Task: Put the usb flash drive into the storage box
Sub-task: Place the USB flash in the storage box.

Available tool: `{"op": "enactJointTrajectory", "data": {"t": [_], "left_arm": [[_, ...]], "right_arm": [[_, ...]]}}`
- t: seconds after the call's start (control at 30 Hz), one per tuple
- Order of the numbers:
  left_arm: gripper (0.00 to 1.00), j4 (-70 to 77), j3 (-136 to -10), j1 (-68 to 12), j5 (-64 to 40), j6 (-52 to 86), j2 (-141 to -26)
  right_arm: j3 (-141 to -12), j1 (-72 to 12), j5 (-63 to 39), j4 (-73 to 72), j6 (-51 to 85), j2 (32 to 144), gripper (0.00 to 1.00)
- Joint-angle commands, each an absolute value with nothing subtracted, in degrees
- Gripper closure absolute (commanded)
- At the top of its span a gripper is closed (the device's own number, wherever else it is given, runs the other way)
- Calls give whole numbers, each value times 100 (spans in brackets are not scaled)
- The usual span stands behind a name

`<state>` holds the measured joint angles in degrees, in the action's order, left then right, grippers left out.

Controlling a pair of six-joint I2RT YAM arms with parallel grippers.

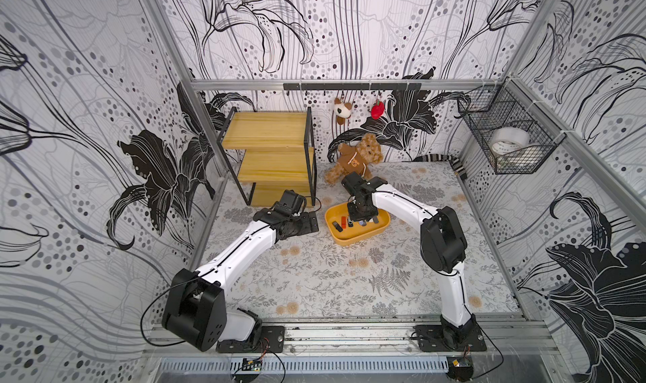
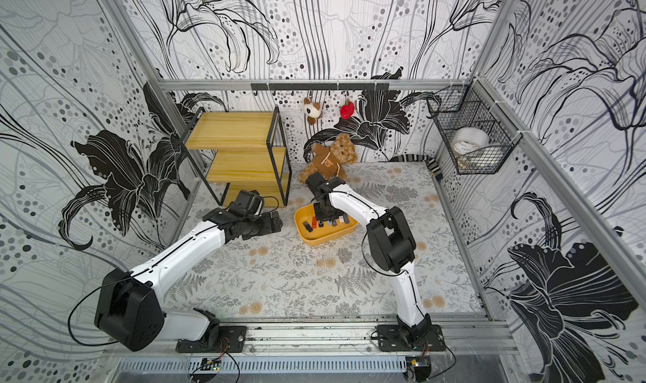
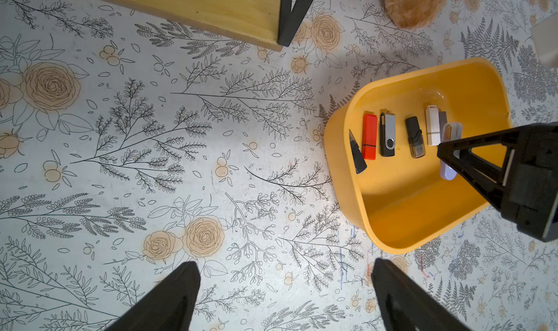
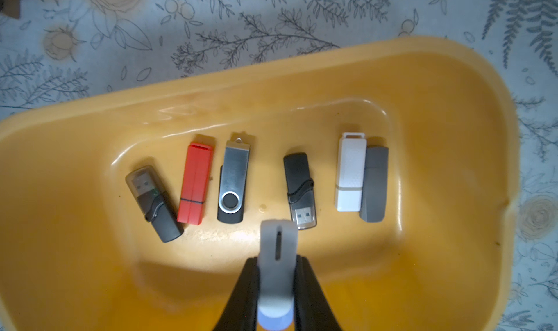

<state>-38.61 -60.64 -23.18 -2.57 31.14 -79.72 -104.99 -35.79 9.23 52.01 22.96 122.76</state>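
- Box: centre of a top view, six drives inside.
- Left gripper: spread, empty, left of box; keep clear.
- Right gripper: clenched on drive over box floor; lower, release into free space.

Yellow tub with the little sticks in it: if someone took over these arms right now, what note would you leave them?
Right gripper: shut on a pale grey usb flash drive, held over the storage box.
Left gripper: open, empty, beside the box.
Done: six other drives lie in the box.
Left: release the held drive, probably just by opening the jaws.
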Motion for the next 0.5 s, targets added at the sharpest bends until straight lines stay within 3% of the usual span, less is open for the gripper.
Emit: {"op": "enactJointTrajectory", "data": {"t": [0.0,0.47], "left_arm": [[6,-3779,-6021,-2288,-263,3108,-7889],[5,-3762,-5962,-2286,-250,3147,-7877]], "right_arm": [[-10441,-3566,981,5189,2197,12434,100],[-10529,-3561,778,5079,2188,12859,100]]}}
